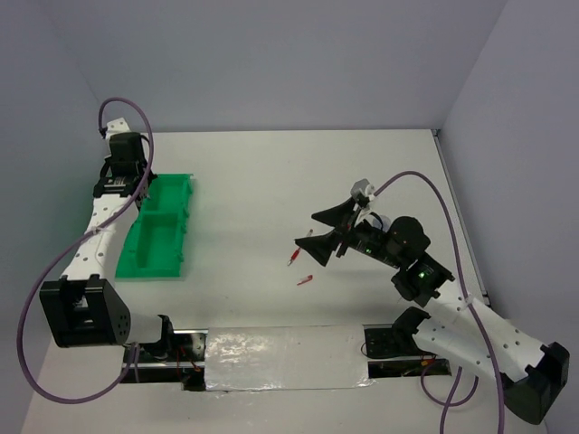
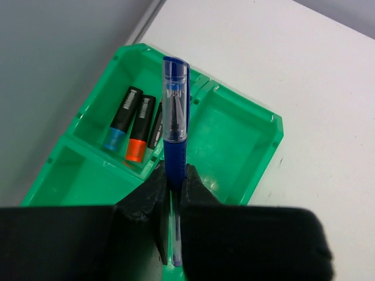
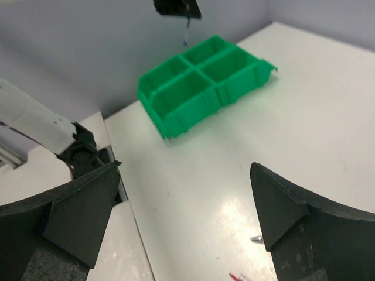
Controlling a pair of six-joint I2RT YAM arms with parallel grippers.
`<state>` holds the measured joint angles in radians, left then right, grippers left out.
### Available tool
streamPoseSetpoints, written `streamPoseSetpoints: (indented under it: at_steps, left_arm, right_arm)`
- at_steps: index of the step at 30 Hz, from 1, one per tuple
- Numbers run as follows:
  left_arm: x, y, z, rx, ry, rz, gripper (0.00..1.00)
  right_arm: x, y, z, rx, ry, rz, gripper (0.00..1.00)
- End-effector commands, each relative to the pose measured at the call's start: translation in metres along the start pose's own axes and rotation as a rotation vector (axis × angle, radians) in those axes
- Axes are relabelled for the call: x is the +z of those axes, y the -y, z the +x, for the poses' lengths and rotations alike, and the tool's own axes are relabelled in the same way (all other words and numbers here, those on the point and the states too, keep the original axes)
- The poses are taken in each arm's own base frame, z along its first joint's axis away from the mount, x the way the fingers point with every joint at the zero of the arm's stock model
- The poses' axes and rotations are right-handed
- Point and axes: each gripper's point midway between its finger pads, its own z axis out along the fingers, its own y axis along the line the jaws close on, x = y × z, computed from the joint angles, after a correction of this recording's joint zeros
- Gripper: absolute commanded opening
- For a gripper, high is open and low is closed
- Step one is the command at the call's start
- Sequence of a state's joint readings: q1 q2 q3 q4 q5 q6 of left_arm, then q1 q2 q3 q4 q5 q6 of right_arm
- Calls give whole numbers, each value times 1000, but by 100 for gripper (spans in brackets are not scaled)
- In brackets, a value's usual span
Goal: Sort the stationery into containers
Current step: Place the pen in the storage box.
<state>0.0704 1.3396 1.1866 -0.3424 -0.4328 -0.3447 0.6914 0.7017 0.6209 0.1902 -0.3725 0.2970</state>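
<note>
Left hand [image 2: 173, 182] is clenching a slim blue plastic pen [image 2: 174, 111] lengthwise above the green four-compartment plastic tray [image 2: 261, 140]; right hand [image 3: 184, 202] is hanging released.

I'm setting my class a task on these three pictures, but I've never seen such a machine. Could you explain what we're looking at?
Two robot arms stand at a white table. One picture looks down from above; the other two come from cameras on each wrist. The left pincer is shut on a blue plastic pen, held above a bright green four-compartment plastic tray, where short black highlighters already lie in one compartment. The right pincer is open and empty, near small thin red items lying on the table.
</note>
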Motion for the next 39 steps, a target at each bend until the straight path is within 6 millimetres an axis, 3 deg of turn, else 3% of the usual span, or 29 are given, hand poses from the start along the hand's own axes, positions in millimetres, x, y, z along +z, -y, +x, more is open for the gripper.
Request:
streamPoseSetpoints:
  at_steps: [1,5,11,23,39]
  left_arm:
    - [5,0,1,11,-23,-9,0]
    - [12,5,7,-12,-51,12,0]
    - [29,39,33,48,-174,169,0]
    - [31,50,43,50,-226,230,0]
    - [31,44,44,62,-214,204,0]
  right_arm:
    - [4,11,2,-2,38,23,100]
    - [9,26,1,18,27,89,100]
    - [16,22,6,36,11,46,100]
    - [4,18,2,27,19,57,100]
    - [9,16,12,58,-1,27,100]
